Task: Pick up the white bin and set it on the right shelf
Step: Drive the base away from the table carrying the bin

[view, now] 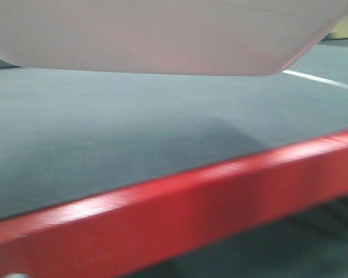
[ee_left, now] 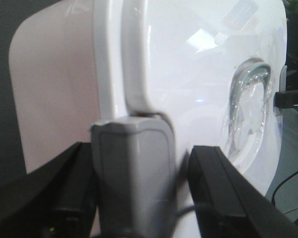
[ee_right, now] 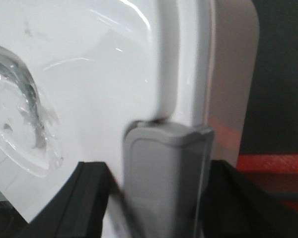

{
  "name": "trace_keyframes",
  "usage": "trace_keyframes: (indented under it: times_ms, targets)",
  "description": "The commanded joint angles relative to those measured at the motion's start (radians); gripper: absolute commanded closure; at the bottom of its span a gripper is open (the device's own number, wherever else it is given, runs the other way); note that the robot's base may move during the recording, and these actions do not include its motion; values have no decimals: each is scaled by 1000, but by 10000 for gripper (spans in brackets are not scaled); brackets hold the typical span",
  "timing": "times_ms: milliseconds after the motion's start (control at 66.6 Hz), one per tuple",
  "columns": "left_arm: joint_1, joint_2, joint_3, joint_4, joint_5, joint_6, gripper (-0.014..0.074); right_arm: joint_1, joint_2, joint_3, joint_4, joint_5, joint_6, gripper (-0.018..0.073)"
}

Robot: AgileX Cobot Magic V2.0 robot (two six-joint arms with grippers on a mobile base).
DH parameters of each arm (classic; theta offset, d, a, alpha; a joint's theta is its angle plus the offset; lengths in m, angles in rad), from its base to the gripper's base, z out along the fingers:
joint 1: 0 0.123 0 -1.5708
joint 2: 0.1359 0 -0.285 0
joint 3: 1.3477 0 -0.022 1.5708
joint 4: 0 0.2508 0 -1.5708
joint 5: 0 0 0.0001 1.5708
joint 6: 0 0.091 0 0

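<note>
Left end effector and right end effector grip one white bin.

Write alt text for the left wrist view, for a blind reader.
The white bin fills the frame at close range, its glossy lid with a recessed handle on the right. At the bottom, two black fingers of the left claw flank a grey latch on the lid's edge.
</note>
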Motion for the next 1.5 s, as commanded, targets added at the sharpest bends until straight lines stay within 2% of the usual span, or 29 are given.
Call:
trace_keyframes:
  times_ms: [0, 1486]
  targets:
    - [-15, -14, -37, -179, 53, 5, 335, 8, -14, -38, 155, 75, -11, 136]
    - [-15, -14, -37, -179, 53, 5, 335, 8, -14, -38, 155, 75, -11, 136]
